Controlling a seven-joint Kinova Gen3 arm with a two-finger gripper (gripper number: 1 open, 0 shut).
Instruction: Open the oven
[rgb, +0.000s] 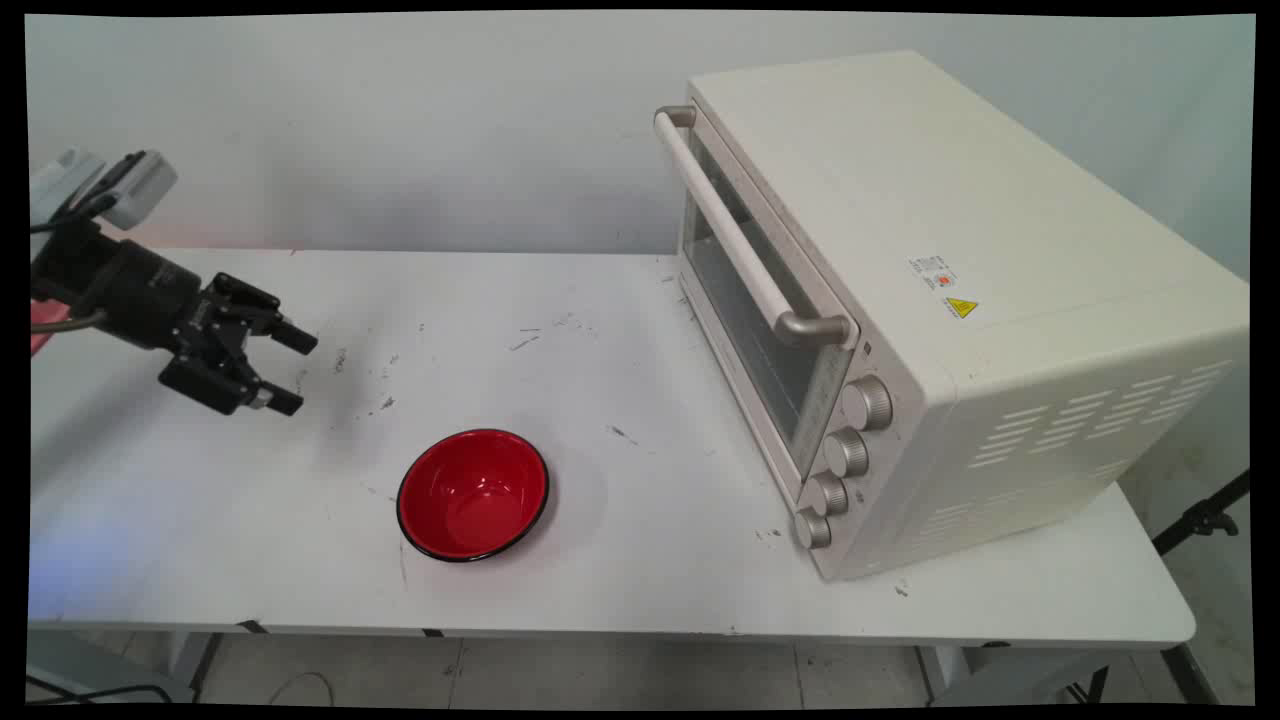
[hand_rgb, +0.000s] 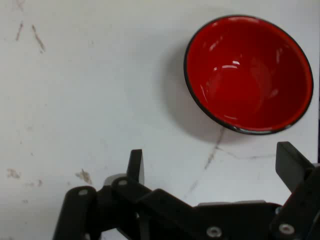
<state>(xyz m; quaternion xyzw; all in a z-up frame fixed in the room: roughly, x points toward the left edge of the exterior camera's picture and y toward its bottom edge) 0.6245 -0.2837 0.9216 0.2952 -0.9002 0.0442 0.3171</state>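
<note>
My black gripper (rgb: 292, 370) hangs above the left part of the white table (rgb: 250, 560), open, with nothing between its fingers. A red bowl (rgb: 473, 494) with a black rim stands upright and empty on the table, to the right of the gripper and nearer the front edge. In the hand view the red bowl (hand_rgb: 249, 74) lies at the upper right, beyond the gripper (hand_rgb: 212, 165), whose two fingers stand wide apart over bare tabletop.
A cream toaster oven (rgb: 930, 310) fills the right side of the table, its glass door shut, with a long handle (rgb: 745, 235) and several knobs (rgb: 845, 453) facing left. Scuff marks dot the tabletop. A wall stands behind.
</note>
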